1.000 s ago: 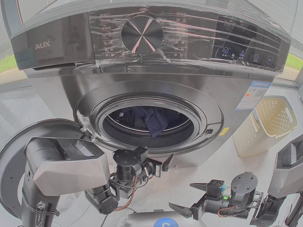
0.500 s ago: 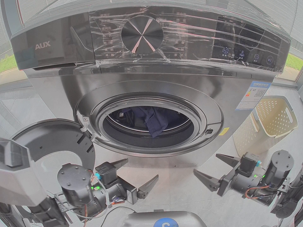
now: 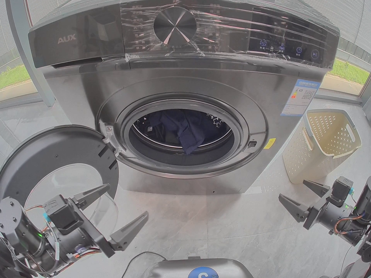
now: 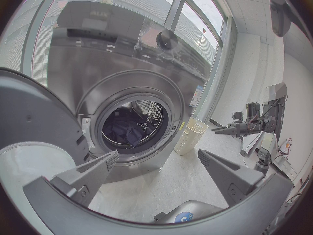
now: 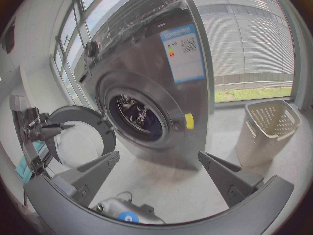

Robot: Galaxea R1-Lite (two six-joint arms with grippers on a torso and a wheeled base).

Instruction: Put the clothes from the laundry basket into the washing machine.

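Gaping wide and empty, the left gripper point(image 3: 126, 200) hovers just below the round grey open door point(image 3: 46, 143). The right gripper point(image 3: 292, 189), equally spread, sits just in front of the cream perforated plastic laundry basket point(image 3: 299, 159). Ahead, between both grippers, dark navy clothes point(image 3: 185, 128) lie inside the silver front-loading washing machine point(image 3: 193, 78).

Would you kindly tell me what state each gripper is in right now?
Left black two-fingered gripper: open, holding nothing.
Right black two-fingered gripper: open, holding nothing.
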